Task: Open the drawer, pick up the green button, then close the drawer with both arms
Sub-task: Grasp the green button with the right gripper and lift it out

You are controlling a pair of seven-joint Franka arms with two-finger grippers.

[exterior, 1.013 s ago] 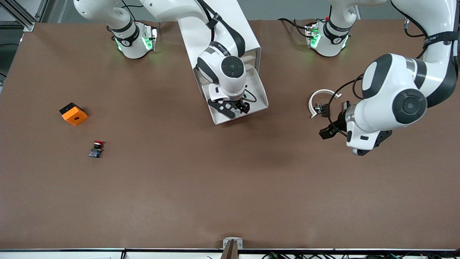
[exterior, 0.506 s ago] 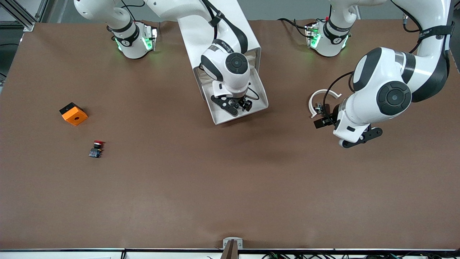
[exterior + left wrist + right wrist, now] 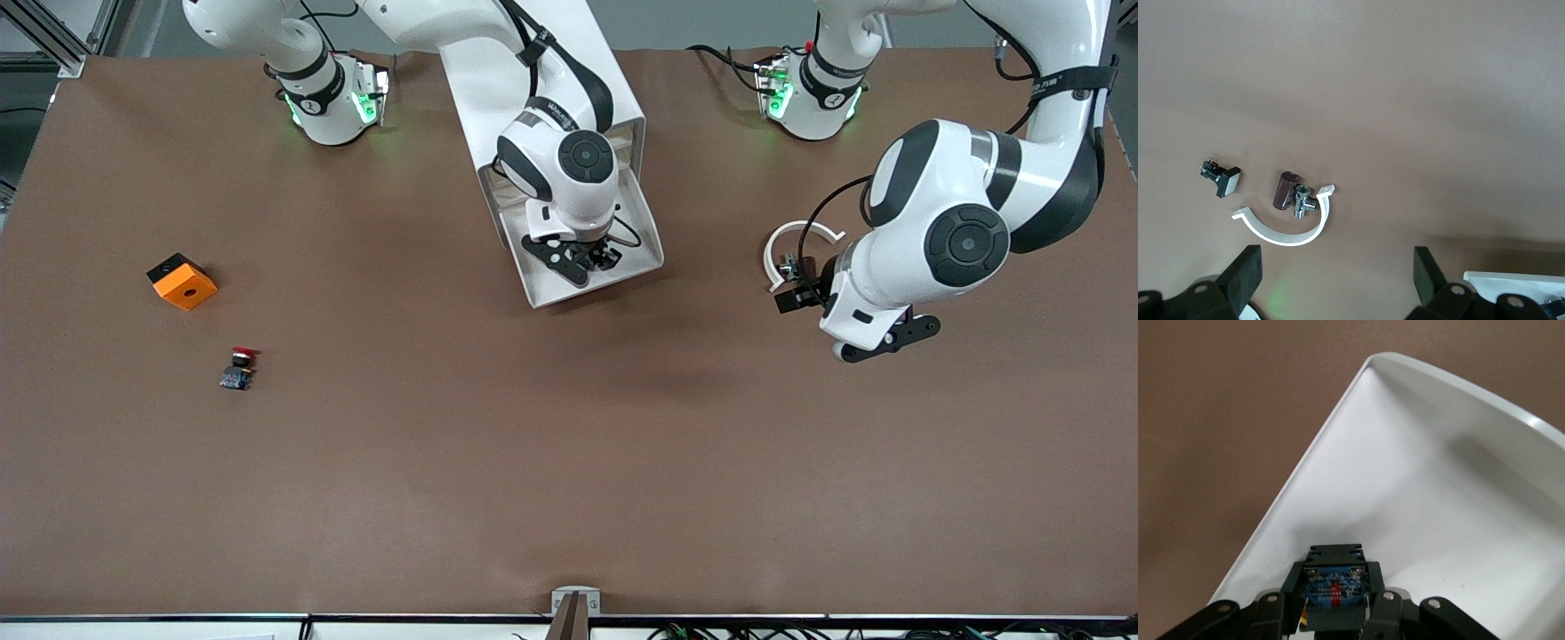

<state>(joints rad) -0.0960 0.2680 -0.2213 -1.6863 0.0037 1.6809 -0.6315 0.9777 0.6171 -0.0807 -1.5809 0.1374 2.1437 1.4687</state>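
Note:
The white drawer [image 3: 642,238] stands pulled out of its white cabinet [image 3: 542,80] toward the front camera. My right gripper [image 3: 594,259] is down inside the drawer tray [image 3: 1418,473]. It is shut on a small button body [image 3: 1335,581], a black block with a bluish label; its cap is hidden, so its colour does not show. My left gripper [image 3: 803,292] is open and empty [image 3: 1337,280]. It hovers over the table beside a white curved clip [image 3: 794,238], toward the left arm's end.
A red-capped button [image 3: 238,365] and an orange block [image 3: 181,281] lie toward the right arm's end. By the clip [image 3: 1288,230] lie a brown cylinder [image 3: 1285,190], a metal fitting [image 3: 1303,203] and a small black switch [image 3: 1223,179].
My left arm has swung in toward the white clip and the drawer. My right gripper has shifted slightly deeper into the drawer tray and has just shut on the button body.

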